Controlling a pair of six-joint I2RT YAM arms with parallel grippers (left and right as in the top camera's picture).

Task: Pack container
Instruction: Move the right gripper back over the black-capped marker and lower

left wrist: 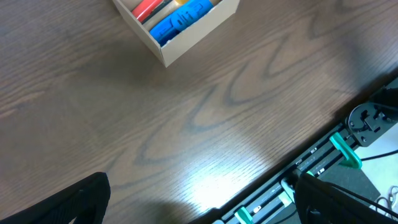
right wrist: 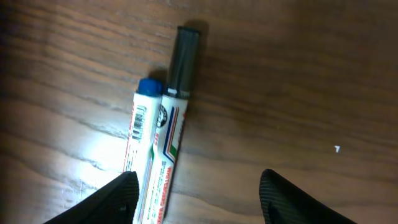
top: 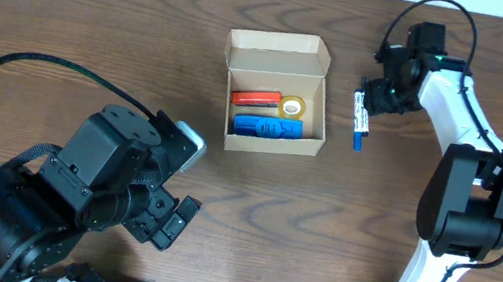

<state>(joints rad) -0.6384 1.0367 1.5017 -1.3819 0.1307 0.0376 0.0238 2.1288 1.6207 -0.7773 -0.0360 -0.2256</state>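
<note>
two pens, a blue-capped pen [right wrist: 144, 143] and a black-capped pen [right wrist: 176, 106], lie touching side by side on the desk [top: 68, 21] just right of the container [top: 269, 146], the right pincer [right wrist: 199, 196] part open above them, gripping nothing. the container sits open at the desk's far middle, holding a red marker [top: 256, 98], a tape roll [top: 291, 106] and a blue item [top: 266, 125]. the left pincer [left wrist: 205, 196] hangs wide and empty near the front edge.

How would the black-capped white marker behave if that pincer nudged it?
Probably rolls: the black-capped white marker looks round-bodied and lies flat on the wooden table. The blue-capped white marker touching its side may block it one way. It looks like stiff plastic, so likely light.
</note>
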